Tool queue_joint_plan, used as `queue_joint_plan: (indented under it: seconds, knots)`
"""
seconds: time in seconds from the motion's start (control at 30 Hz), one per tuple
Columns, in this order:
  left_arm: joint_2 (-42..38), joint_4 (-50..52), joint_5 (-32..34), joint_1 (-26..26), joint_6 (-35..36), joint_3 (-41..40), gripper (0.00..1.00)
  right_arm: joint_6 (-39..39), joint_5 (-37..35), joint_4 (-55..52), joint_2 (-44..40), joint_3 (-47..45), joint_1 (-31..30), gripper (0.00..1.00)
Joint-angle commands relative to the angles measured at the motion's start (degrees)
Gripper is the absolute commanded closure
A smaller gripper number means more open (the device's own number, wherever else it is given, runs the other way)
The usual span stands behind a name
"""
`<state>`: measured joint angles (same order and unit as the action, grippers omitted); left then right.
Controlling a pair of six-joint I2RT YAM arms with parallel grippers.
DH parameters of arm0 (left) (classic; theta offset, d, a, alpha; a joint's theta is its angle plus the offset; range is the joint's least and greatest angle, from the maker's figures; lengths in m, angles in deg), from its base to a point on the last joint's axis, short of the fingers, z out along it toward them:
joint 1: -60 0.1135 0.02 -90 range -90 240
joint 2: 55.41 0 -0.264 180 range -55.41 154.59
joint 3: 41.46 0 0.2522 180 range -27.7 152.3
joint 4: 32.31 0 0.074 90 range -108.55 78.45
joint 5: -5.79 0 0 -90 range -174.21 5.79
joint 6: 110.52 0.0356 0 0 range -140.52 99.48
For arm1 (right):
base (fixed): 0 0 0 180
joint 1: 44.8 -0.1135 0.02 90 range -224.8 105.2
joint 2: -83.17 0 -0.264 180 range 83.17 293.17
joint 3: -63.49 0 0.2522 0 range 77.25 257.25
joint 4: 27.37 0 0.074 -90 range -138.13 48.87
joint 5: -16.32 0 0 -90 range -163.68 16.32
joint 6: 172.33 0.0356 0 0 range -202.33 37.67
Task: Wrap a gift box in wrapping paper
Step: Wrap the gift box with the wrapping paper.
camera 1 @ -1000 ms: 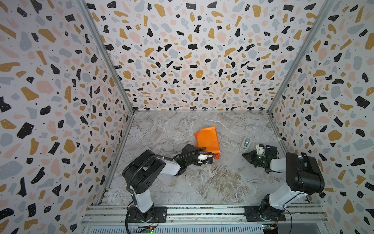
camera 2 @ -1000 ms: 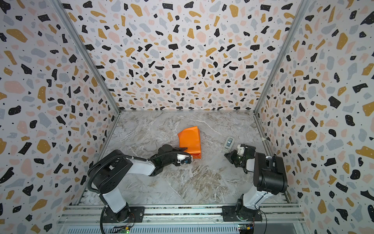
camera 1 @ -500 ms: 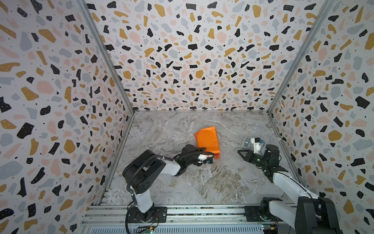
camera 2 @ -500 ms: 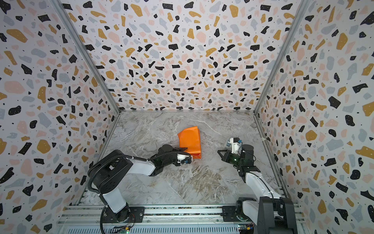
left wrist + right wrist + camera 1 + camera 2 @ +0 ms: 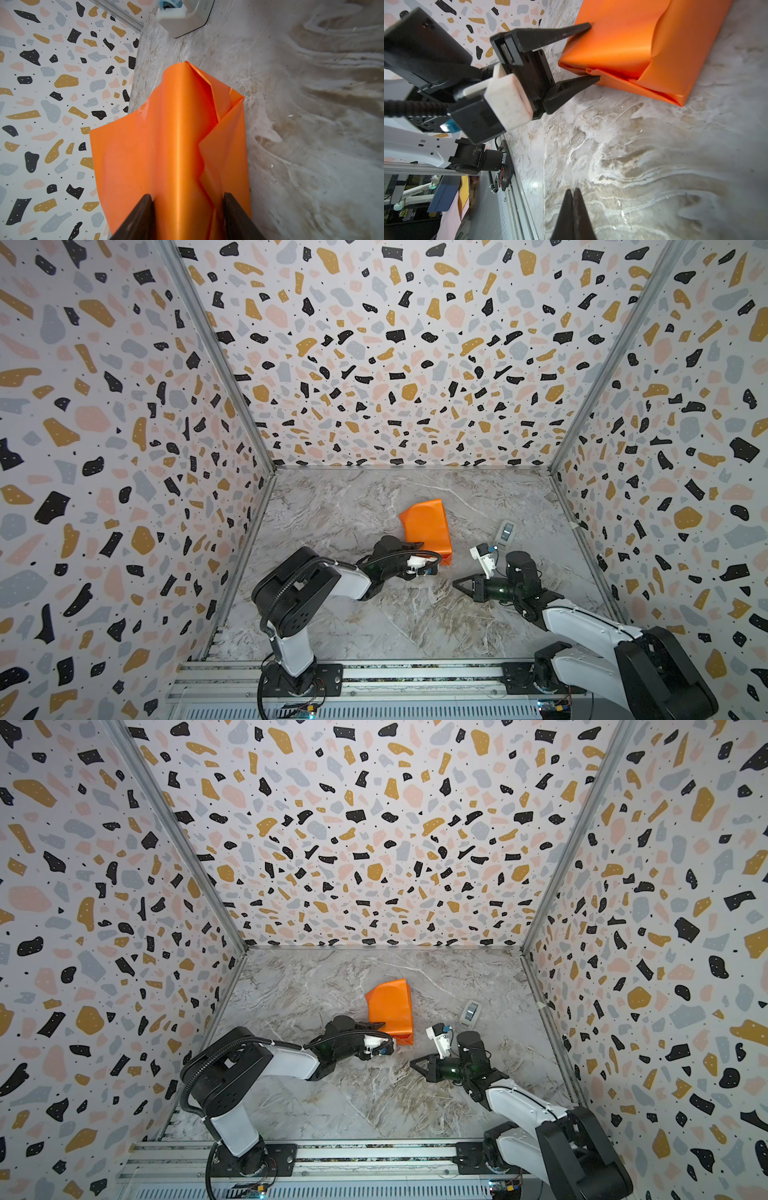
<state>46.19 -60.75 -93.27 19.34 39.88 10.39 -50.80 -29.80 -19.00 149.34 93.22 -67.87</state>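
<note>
One sheet of wrapping paper (image 5: 426, 526) (image 5: 390, 1006), orange face outward, lies folded into a flat, boxy parcel on the marble-patterned bench (image 5: 415, 614). The right wrist view (image 5: 623, 41) shows diagonal flaps creased across the parcel's near end and along one side. Whatever the paper covers is hidden.

At the parcel's near end, the jaws of the left arm (image 5: 353, 580) are spread to the parcel's thickness and clamp it. One fingertip (image 5: 583, 27) presses the top face by a corner, and the other meets the folded edge down at the bench.

To the right of the parcel and nearer the base rail (image 5: 415, 672), the jaws of the right arm (image 5: 582, 622) are pressed fully together. They hold nothing and point over bare bench, apart from the paper. Beyond them, also right of the parcel and near it, a small grey device (image 5: 506, 531) (image 5: 471, 1013) lies flat.
</note>
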Motion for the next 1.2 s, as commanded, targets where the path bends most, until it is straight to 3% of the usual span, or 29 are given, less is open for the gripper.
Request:
queue_joint_plan:
  seconds: [0.0, 0.6, 1.17]
  knots:
    - [2.03, 4.62, -0.1, 0.32, -0.77, 0.06, 0.48, -0.43, -1.71, 5.82, 3.07, 2.59, -1.42, 1.0]
    - [1.95, 4.58, -0.34, 0.33, -0.9, 0.1, 0.48, 6.38, -4.1, 18.42, 19.85, 8.84, -5.92, 1.0]
    - [1.93, 4.74, -0.42, 0.33, -0.84, 0.19, 0.48, 6.62, -5.12, 20.75, 24.33, 12.42, -6.72, 1.0]
